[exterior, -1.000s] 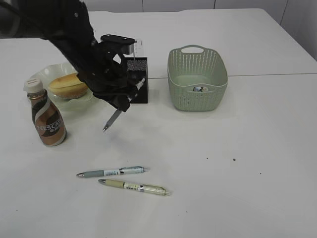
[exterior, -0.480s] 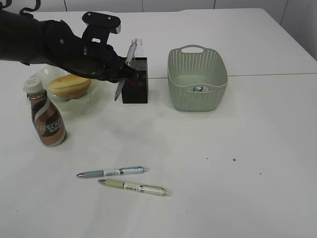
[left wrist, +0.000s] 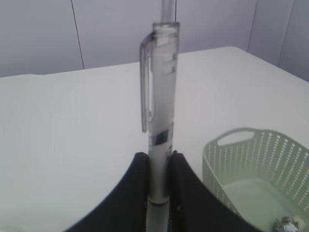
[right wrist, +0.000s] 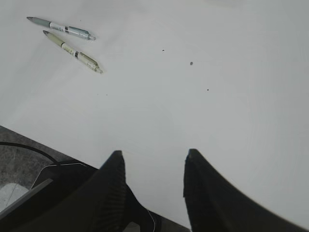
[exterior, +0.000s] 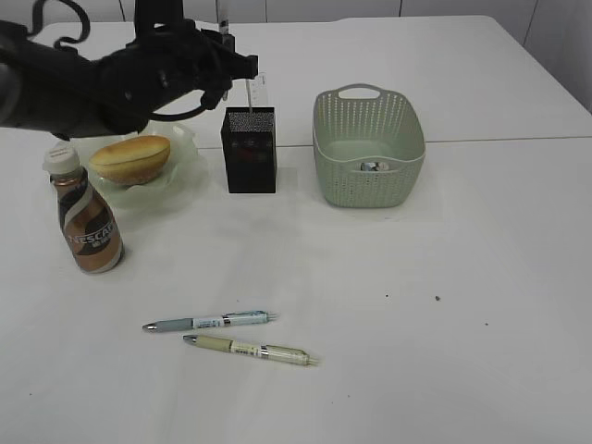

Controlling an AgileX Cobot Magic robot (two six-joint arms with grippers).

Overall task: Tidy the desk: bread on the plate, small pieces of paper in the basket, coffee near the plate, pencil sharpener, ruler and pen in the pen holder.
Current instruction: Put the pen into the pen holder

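Note:
My left gripper point(exterior: 227, 44) is shut on a clear pen point(left wrist: 159, 111), holding it upright above the black mesh pen holder point(exterior: 250, 153). A clear ruler point(exterior: 257, 92) sticks out of that holder. The bread point(exterior: 130, 158) lies on the pale-green plate point(exterior: 190, 162), and the coffee point(exterior: 88, 222) stands just in front of it. The basket point(exterior: 368, 148) holds a small piece of paper point(exterior: 374, 166). Two more pens point(exterior: 208, 321) point(exterior: 252, 349) lie on the desk point(exterior: 444, 305). My right gripper point(right wrist: 153, 157) hangs open and empty over bare desk. The pencil sharpener is out of view.
The basket point(left wrist: 256, 174) stands just right of the pen holder, with the paper ball point(left wrist: 288, 223) inside. The two loose pens point(right wrist: 60, 27) point(right wrist: 72, 50) lie far from the right gripper. The desk's near edge and a cable point(right wrist: 29, 150) lie below that gripper.
The left arm has lifted the pen from low in front of the pen holder, swung it up and back, and turned it upright above the holder. The right gripper's earlier state is not shown.

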